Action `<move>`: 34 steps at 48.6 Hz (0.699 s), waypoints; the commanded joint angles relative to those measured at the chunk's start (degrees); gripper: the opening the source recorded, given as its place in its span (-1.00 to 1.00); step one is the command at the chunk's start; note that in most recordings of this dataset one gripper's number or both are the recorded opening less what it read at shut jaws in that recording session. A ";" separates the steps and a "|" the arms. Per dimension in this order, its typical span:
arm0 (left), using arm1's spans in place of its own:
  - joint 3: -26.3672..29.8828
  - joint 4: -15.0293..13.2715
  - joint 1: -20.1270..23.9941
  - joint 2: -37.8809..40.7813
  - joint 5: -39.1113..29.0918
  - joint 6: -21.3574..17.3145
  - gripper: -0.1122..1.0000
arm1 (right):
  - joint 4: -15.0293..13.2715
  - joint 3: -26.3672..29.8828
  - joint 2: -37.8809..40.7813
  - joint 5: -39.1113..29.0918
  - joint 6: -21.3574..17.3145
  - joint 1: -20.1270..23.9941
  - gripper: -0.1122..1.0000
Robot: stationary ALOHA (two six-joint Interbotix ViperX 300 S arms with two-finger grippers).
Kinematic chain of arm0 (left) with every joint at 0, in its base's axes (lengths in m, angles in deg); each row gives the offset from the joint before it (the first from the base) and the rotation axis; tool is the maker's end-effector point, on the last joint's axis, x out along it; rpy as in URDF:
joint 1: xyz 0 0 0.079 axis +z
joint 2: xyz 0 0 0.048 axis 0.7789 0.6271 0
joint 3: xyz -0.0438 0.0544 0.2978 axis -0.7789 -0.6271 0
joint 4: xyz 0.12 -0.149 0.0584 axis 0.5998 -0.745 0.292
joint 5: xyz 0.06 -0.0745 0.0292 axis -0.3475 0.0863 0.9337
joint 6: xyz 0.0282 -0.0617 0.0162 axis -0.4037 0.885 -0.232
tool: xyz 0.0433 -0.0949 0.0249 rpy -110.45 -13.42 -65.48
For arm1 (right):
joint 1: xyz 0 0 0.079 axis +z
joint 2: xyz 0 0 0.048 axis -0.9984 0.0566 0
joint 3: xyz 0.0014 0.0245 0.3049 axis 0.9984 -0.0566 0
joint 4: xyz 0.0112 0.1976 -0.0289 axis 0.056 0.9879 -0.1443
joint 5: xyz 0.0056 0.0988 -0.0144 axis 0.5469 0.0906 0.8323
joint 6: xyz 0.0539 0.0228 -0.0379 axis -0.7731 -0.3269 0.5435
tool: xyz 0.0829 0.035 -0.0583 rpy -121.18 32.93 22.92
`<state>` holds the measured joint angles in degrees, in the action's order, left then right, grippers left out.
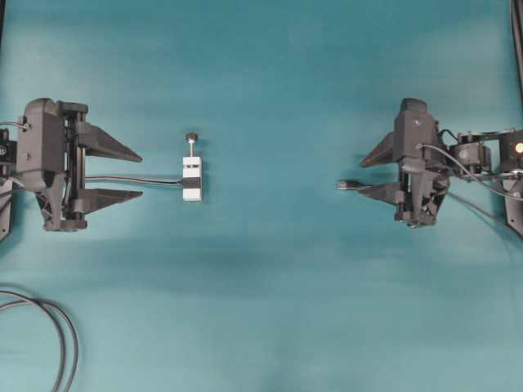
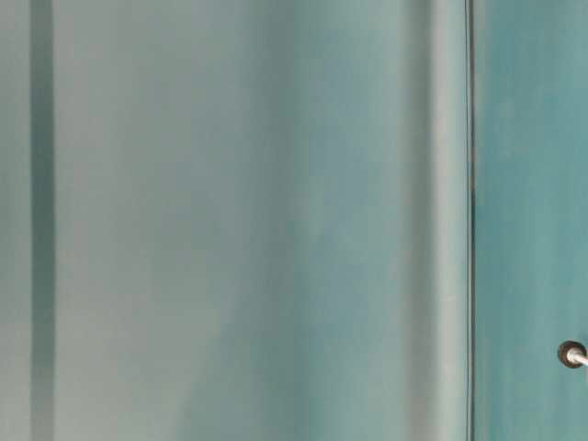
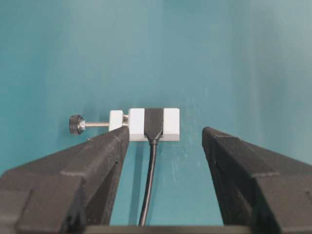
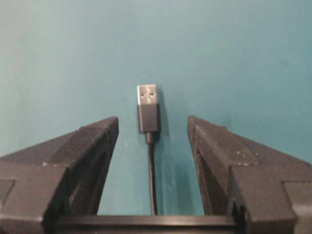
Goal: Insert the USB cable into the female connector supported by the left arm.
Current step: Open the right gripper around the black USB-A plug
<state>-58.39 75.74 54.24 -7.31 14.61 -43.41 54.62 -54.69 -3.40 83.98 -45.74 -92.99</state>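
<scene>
Left gripper [image 1: 139,174]: released, 2 fingers spread, holding nothing.
Female connector [image 1: 191,178]: lies on the teal table [image 1: 270,302], just ahead of the left fingertips, its own cable running back between them.
Right gripper [image 1: 365,175]: released, fingers apart.
USB cable [image 4: 147,112]: plug rests on the table between the right fingers, touching neither.
Writing: none legible.

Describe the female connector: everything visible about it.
The female connector is a small white rectangular block, plastic by its look, crossed by a black band where a thin black cable enters it. A thin metal pin sticks out of one end, topped by a dark round knob. It lies flat on the teal table, just beyond the tips of the open left claw; its cable runs back between the fingers. In the overhead view neither finger touches the block.
</scene>
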 commanded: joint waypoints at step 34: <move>-0.79 -0.18 -0.18 -0.09 0.00 5.62 0.36 | -0.18 0.62 6.33 7.65 -0.62 -0.26 0.29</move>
<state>-59.89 75.65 54.15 -7.31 14.44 -38.48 54.62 -54.96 3.19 90.93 -46.27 -93.17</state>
